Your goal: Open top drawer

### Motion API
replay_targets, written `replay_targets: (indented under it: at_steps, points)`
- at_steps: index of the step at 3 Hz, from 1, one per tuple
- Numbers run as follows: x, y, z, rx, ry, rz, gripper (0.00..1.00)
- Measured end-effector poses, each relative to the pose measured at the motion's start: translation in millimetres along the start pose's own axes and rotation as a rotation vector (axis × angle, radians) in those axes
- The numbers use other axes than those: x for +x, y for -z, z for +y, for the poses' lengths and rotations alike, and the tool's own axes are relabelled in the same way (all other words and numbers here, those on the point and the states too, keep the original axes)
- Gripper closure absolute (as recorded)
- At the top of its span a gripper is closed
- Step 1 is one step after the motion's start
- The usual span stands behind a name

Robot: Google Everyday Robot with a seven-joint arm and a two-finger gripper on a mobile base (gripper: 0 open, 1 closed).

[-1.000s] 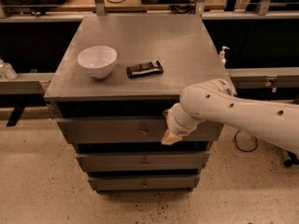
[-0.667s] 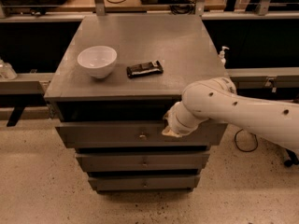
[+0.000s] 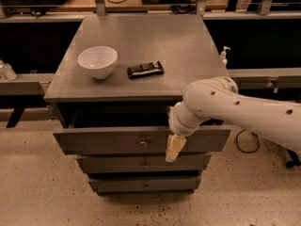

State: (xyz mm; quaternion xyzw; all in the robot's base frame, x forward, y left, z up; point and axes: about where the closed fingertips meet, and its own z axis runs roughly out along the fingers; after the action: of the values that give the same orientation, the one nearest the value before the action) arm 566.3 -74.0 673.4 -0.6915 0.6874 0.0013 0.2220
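Observation:
The top drawer [image 3: 103,140] is the widest grey front under the cabinet top, with a small round metal knob [image 3: 143,142] at its centre. It stands pulled out part way, with a dark gap between its front and the cabinet body. My gripper [image 3: 173,149] hangs from the white arm [image 3: 235,109] that comes in from the right. It sits against the drawer front just right of the knob, its tan tip pointing down over the front's lower edge. The drawer's inside is in shadow.
A white bowl [image 3: 97,61] and a black packet [image 3: 145,69] lie on the grey cabinet top [image 3: 188,41]. Two narrower grey drawers [image 3: 117,164] [image 3: 122,184] sit shut below. A white pump bottle [image 3: 225,55] stands on the rail at right. Speckled floor lies in front.
The top drawer front has slid out toward the camera, opening a dark gap behind it. My gripper has moved with it, out and slightly up.

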Motion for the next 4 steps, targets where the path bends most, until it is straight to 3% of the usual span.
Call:
replay_targets:
  at_steps: [1, 2, 3, 4]
  points:
    - [0.0, 0.0, 0.0, 0.000, 0.000, 0.000, 0.00]
    - [0.0, -7.0, 13.3, -0.077, 0.010, -0.001, 0.00]
    - [-9.2, 0.8, 43.4, -0.184, 0.004, -0.008, 0.18]
    - [-14.0, 13.7, 66.6, -0.259, -0.004, -0.004, 0.42]
